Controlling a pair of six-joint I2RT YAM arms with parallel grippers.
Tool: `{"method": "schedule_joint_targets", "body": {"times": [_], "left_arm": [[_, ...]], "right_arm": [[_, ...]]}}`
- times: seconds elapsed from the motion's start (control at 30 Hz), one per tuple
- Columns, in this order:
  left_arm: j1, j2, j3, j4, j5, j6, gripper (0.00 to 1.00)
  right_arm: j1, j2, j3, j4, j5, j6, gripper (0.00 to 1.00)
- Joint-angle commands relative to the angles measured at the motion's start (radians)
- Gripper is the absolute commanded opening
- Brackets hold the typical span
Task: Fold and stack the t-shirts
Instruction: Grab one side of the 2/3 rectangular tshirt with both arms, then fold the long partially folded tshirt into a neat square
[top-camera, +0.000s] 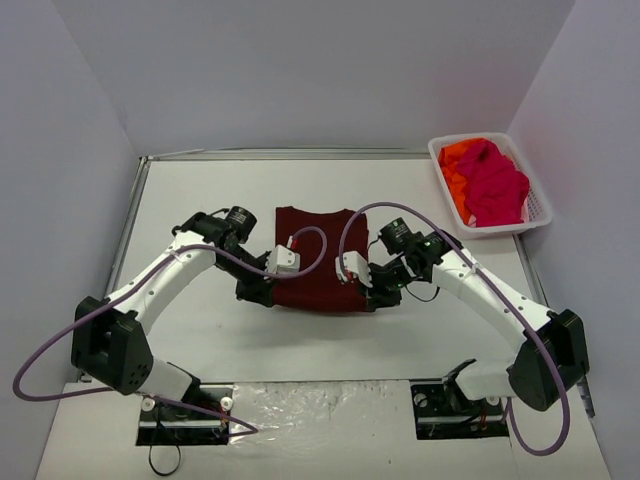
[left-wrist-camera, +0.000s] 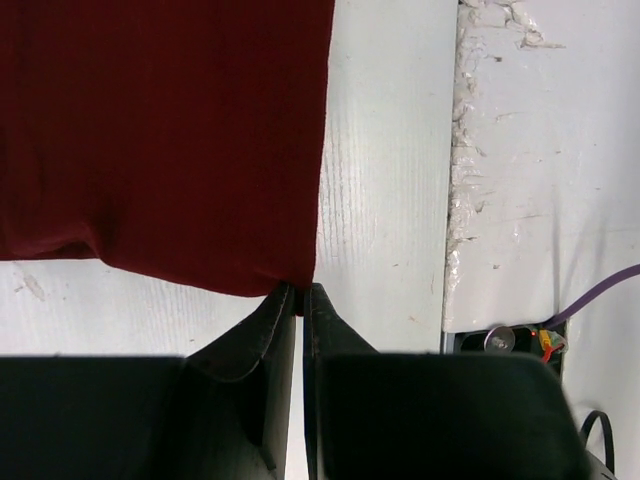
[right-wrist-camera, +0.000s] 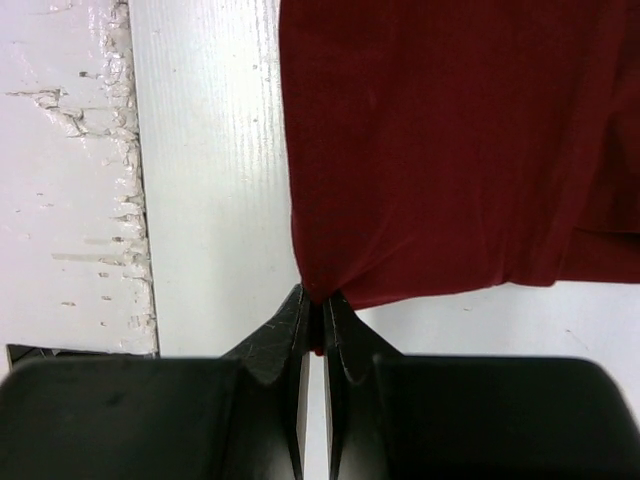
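The dark maroon t-shirt (top-camera: 315, 255) lies as a folded rectangle in the middle of the table. My left gripper (top-camera: 256, 291) is shut on its near left corner; in the left wrist view the cloth (left-wrist-camera: 160, 130) is pinched between my fingertips (left-wrist-camera: 285, 305). My right gripper (top-camera: 381, 296) is shut on the near right corner; in the right wrist view the cloth (right-wrist-camera: 450, 140) is caught between my fingertips (right-wrist-camera: 300, 305). A bright pink t-shirt (top-camera: 493, 183) and an orange t-shirt (top-camera: 456, 168) lie bunched in the basket at the far right.
The white lattice basket (top-camera: 538, 210) stands at the table's far right edge. Purple cables loop over both arms. A raised white strip with flaking paint (left-wrist-camera: 500, 180) and the arm bases run along the near edge. Grey walls close in the table on three sides.
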Motion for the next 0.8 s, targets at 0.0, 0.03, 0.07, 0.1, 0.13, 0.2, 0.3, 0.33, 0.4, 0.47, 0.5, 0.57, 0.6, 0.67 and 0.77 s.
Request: {"method": "schedule_joint_targets", "body": {"times": [0.0, 0.03, 0.07, 0.1, 0.13, 0.2, 0.3, 0.33, 0.4, 0.47, 0.5, 0.57, 0.6, 0.67, 0.77], "left_arm": [[0.003, -0.055, 0.041, -0.008, -0.004, -0.002, 0.03], [0.004, -0.058, 0.051, 0.000, -0.012, -0.008, 0.02], [0.007, -0.061, 0.057, 0.005, -0.023, -0.016, 0.02], [0.009, -0.062, 0.063, 0.015, -0.030, -0.019, 0.03], [0.010, -0.062, 0.072, 0.023, -0.038, -0.025, 0.03], [0.012, -0.062, 0.081, 0.045, -0.064, -0.039, 0.02], [0.018, -0.065, 0.094, 0.097, -0.089, -0.071, 0.03], [0.020, -0.067, 0.098, 0.109, -0.095, -0.085, 0.02], [0.021, -0.072, 0.104, 0.150, -0.121, -0.103, 0.02], [0.021, -0.072, 0.112, 0.187, -0.153, -0.120, 0.02], [0.021, -0.072, 0.115, 0.196, -0.165, -0.128, 0.02], [0.024, -0.072, 0.127, 0.227, -0.185, -0.140, 0.02], [0.026, -0.070, 0.130, 0.242, -0.211, -0.149, 0.02], [0.030, -0.067, 0.141, 0.279, -0.234, -0.167, 0.02], [0.032, -0.053, 0.160, 0.315, -0.273, -0.181, 0.02]], "right_arm": [[-0.017, 0.016, 0.060, -0.056, -0.014, -0.021, 0.00], [-0.021, 0.019, 0.081, -0.055, -0.009, -0.025, 0.00], [-0.026, 0.025, 0.094, -0.055, -0.008, -0.028, 0.00], [-0.041, 0.030, 0.107, -0.056, -0.006, -0.030, 0.00], [-0.049, 0.034, 0.138, -0.055, -0.005, -0.036, 0.00], [-0.073, 0.047, 0.170, -0.055, -0.003, -0.039, 0.00], [-0.099, 0.068, 0.223, -0.053, 0.006, -0.047, 0.00], [-0.107, 0.079, 0.235, -0.052, 0.011, -0.053, 0.00], [-0.129, 0.088, 0.269, -0.050, 0.008, -0.059, 0.00], [-0.141, 0.106, 0.299, -0.044, 0.009, -0.064, 0.00], [-0.149, 0.111, 0.308, -0.041, 0.008, -0.062, 0.00], [-0.152, 0.128, 0.334, -0.038, 0.008, -0.061, 0.00], [-0.153, 0.139, 0.342, -0.035, 0.008, -0.061, 0.00], [-0.155, 0.149, 0.364, -0.027, 0.009, -0.061, 0.00], [-0.156, 0.177, 0.393, -0.012, 0.012, -0.058, 0.00]]}}
